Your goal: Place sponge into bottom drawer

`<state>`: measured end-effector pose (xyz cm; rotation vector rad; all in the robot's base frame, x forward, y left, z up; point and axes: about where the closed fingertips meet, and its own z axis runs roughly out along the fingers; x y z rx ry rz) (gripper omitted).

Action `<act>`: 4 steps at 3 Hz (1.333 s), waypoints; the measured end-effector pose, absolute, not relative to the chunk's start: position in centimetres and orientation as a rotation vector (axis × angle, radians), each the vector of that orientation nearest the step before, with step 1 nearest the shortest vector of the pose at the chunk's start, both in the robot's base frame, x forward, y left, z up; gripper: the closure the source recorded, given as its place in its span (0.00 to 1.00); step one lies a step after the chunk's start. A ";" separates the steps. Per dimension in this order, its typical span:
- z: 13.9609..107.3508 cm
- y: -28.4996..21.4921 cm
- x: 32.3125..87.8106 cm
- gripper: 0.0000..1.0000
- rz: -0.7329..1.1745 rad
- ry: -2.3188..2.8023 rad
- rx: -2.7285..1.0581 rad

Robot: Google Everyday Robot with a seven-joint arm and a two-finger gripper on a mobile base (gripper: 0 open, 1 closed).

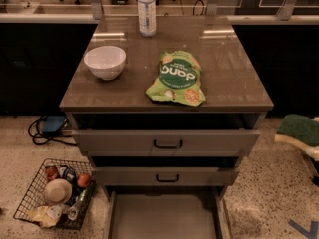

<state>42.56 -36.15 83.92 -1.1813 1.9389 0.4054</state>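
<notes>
The gripper (307, 148) sits at the far right edge of the view, beside the counter (227, 66) and level with the top drawer. Its pale fingers (312, 152) grip the sponge (299, 128), green side up, from the right. The bottom drawer (164, 218) stands pulled open, well apart to the lower left. A green snack bag (175, 78), white bowl (104, 61) and water bottle (146, 9) rest on the counter.
</notes>
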 end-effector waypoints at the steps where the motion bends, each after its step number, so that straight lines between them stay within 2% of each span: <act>1: 79.8 -38.6 39.9 1.00 0.400 1.976 -1.240; 2: 76.2 -39.5 38.1 1.00 0.371 1.981 -1.296; 3: 72.3 -38.4 36.5 1.00 0.408 1.994 -1.384; 4: 72.3 -38.4 36.5 1.00 0.408 1.994 -1.384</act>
